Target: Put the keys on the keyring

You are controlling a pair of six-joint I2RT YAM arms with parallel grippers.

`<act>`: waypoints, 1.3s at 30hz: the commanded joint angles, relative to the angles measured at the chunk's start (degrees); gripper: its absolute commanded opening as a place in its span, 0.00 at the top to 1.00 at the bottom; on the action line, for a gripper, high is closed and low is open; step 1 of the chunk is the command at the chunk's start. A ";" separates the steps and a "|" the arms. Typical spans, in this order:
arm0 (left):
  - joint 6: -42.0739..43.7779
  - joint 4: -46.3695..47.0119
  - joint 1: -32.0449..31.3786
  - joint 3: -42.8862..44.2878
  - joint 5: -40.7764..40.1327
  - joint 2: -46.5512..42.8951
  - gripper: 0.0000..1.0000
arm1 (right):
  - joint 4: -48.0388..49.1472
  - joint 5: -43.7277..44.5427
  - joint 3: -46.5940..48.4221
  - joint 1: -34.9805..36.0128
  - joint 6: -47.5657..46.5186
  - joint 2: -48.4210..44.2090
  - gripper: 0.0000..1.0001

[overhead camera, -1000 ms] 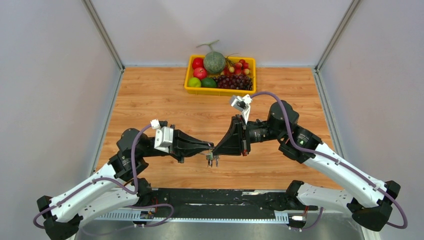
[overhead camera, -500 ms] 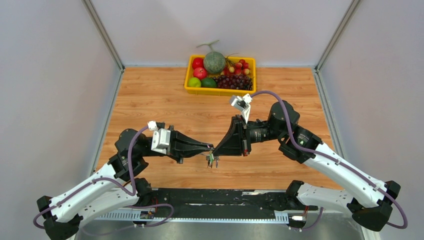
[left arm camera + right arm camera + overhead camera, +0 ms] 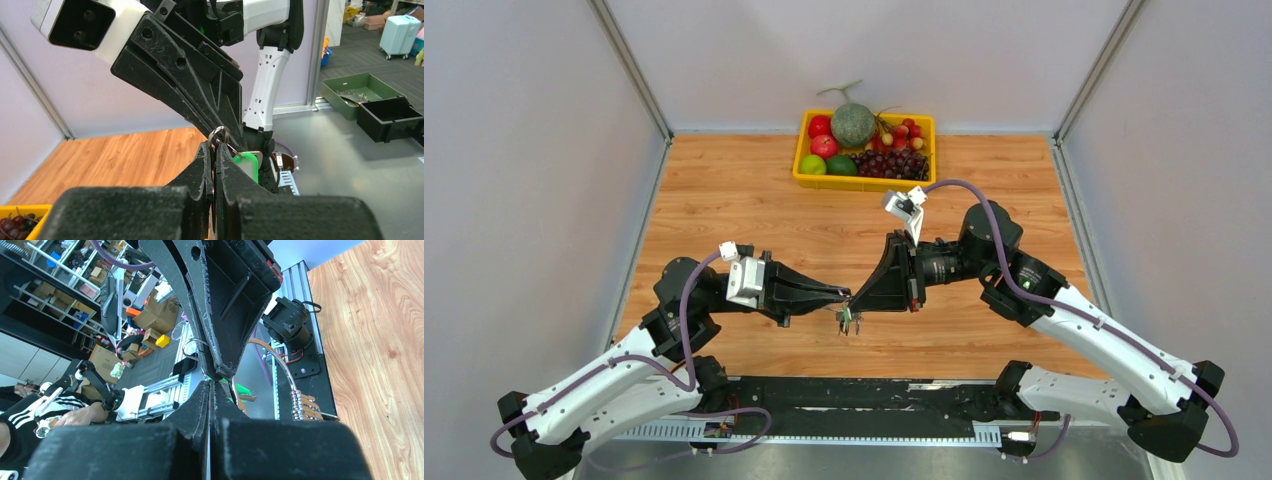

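Left arm (image 3: 624,375) barely shifted; fruit tray (image 3: 864,183) well beyond keyring (image 3: 219,134).

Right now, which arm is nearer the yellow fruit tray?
Right. The right arm reaches near the front rim of the tray; the left arm lies farther off and left.

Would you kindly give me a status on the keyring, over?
Left gripper shut on the keyring. Right gripper shut, tip to tip. Green-headed key dangling below. Nothing in the way.

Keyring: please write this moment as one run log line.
keyring: pinched in shut left jaws, off the table | right jaws: shut, tips meeting left | green key: hangs just below keyring
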 commanded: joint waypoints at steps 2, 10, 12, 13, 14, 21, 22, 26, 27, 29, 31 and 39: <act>0.59 1.65 -0.34 0.21 1.48 0.58 1.00 | 4.33 3.72 2.81 -0.46 1.54 0.66 1.00; 2.03 0.15 -0.89 0.37 -0.63 0.74 1.00 | 4.34 5.35 3.74 -0.54 2.46 0.86 1.00; 2.34 -0.21 -1.17 0.46 -0.75 0.68 1.00 | 4.34 5.89 3.91 -0.49 2.85 0.73 1.00; 2.56 -0.30 -1.32 0.36 -0.80 0.67 1.00 | 4.35 6.15 3.96 -0.55 3.02 0.70 1.00; 2.67 -0.42 -1.43 0.33 -0.98 0.66 1.00 | 4.34 6.34 4.09 -0.61 3.18 0.62 1.00; 4.08 -1.31 -2.17 0.13 -2.29 0.22 1.00 | 4.41 6.51 4.56 -0.69 3.90 0.02 1.00; 4.22 -1.46 -2.25 0.08 -2.73 0.17 1.00 | 4.42 6.51 4.62 -0.67 3.96 -0.16 1.00; 4.74 -1.24 -2.40 -0.13 -4.21 0.17 1.00 | 4.42 6.19 4.60 -0.66 4.21 -0.66 1.00; 4.82 -1.19 -2.41 -0.29 -4.51 0.05 1.00 | 4.38 6.23 4.59 -0.73 4.22 -0.77 1.00; 5.02 -1.08 -2.43 -0.58 -5.80 -0.09 1.00 | 4.34 6.29 4.58 -0.73 4.32 -1.11 1.00; 5.21 -0.99 -2.51 -0.78 -6.48 -0.27 1.00 | 4.31 6.49 4.55 -0.71 4.47 -1.36 1.00; 5.50 1.07 -2.56 -2.05 -10.08 -2.38 1.00 | 3.13 6.57 2.64 -1.13 4.82 -2.30 1.00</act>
